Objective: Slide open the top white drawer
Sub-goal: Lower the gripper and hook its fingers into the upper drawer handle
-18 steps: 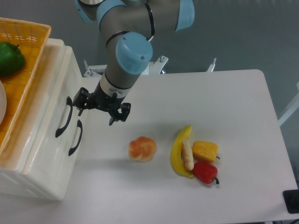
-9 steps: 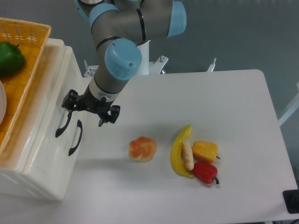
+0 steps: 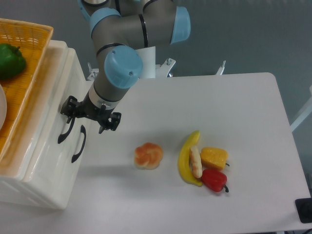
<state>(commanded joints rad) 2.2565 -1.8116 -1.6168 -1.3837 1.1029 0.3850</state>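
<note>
A: Why is the gripper [image 3: 90, 115] sitting so far left, right against the cabinet [image 3: 46, 161]?

B: It is lining itself up with the black handle [image 3: 66, 129] of the top white drawer [image 3: 48, 122]. 1 finger [image 3: 68, 106] is overlapping the upper end of that bar, and the other finger [image 3: 111, 122] is hanging out over the table [image 3: 219, 117]. That straddle looks like the set-up for a pinch on the bar.

A: So is it gripping anything?

B: Nothing is being held, as far as the view shows. The 2 fingers are standing apart with a clear gap between them. Whether the near finger is actually touching the bar cannot be told from this angle.

A: And the drawer itself, where is it lying?

B: It is the upper of the cabinet's 2 fronts, at the left edge of the table, just under the orange basket [image 3: 29, 63] that is resting on top. It is looking fully closed, its face flush with the lower drawer [image 3: 53, 170] beside it.

A: How is it looking?

B: It is showing a glossy cream-white face with 1 curved black bar. The lower handle [image 3: 79, 144] is running parallel, just beside it, so the arm is needing to pick the upper 1.

A: And the food?

B: The bun [image 3: 148, 155], banana [image 3: 185, 163] and peppers [image 3: 214, 168] are lying well apart from the cabinet, out of the drawer's way.
</note>
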